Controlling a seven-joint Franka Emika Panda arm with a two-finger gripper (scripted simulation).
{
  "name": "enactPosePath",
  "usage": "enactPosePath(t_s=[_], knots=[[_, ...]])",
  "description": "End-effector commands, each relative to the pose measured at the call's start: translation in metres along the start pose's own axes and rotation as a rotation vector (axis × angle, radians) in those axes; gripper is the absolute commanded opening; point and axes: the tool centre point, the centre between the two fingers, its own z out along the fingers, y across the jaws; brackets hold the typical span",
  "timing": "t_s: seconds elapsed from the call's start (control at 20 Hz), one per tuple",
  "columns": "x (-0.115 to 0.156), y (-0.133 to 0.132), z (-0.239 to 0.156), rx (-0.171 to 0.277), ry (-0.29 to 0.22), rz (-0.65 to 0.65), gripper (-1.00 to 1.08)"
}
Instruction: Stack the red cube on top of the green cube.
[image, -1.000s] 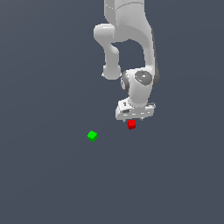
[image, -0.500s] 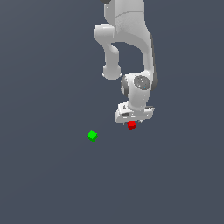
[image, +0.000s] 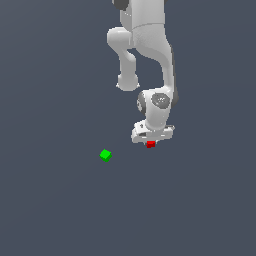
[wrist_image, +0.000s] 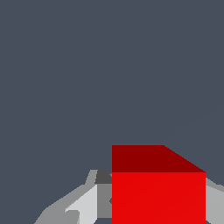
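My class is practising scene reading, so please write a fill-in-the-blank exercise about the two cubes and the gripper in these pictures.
1. The cube between the fingers of the gripper is ____.
2. The green cube lies toward the exterior view's ____ of the red cube.
3. The wrist view shows only the ____ cube.

Missing words: red; left; red

**Red cube in my grip, green cube apart**

The red cube (image: 150, 144) is small, plain and bright, sitting between my fingers (wrist_image: 83, 205) just under my gripper (image: 151, 141). The green cube (image: 105, 155), equal in size, lies well apart from it, toward the exterior view's left and slightly lower.
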Motion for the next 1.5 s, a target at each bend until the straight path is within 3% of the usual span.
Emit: enactPosePath(t_s=[0.0,0.7,1.45], knots=[[0.000,0.000,0.000,0.000,0.001,0.000,-1.00],[0.000,0.000,-0.010,0.000,0.001,0.000,-1.00],[-0.001,0.000,-0.089,0.000,0.001,0.000,-1.00]])
